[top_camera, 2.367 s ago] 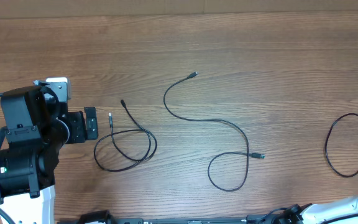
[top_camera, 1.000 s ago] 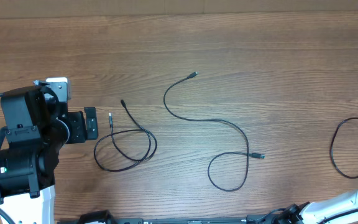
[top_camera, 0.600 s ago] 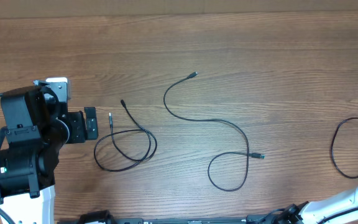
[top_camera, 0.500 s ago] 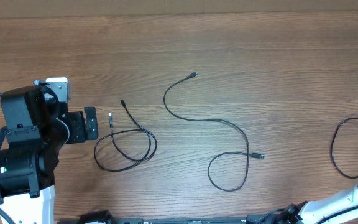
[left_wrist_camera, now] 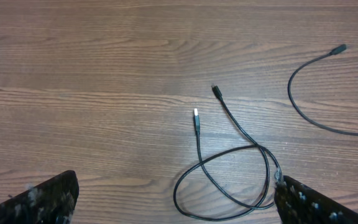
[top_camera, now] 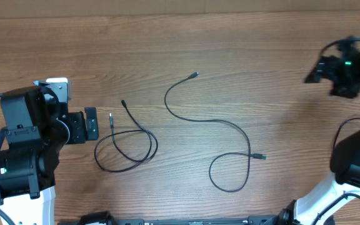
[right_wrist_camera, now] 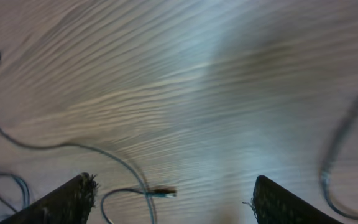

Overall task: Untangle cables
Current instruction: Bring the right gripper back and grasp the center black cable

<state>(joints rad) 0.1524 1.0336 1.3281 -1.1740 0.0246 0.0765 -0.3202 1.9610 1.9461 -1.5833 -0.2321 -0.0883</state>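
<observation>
Logged 3, all apart on table point(top_camera: 242, 56): looped cable point(left_wrist_camera: 258, 147) left, long cable point(top_camera: 211, 122) middle, third cable point(top_camera: 340, 128) far right, half hidden by right arm point(top_camera: 355, 156). Noted left fingers point(left_wrist_camera: 48, 199) spread wide, empty, near loop; right fingers point(right_wrist_camera: 67, 199) parted, grasping nothing, view blurred. Could snag third cable with low arm swing, dragging it into others

The right-hand cable point(top_camera: 342, 129) is mostly hidden behind the right arm point(top_camera: 355, 159) in the overhead view. The right wrist view is blurred mainly on its right side. In the left wrist view, the long cable point(left_wrist_camera: 303, 115) runs off the right edge.
</observation>
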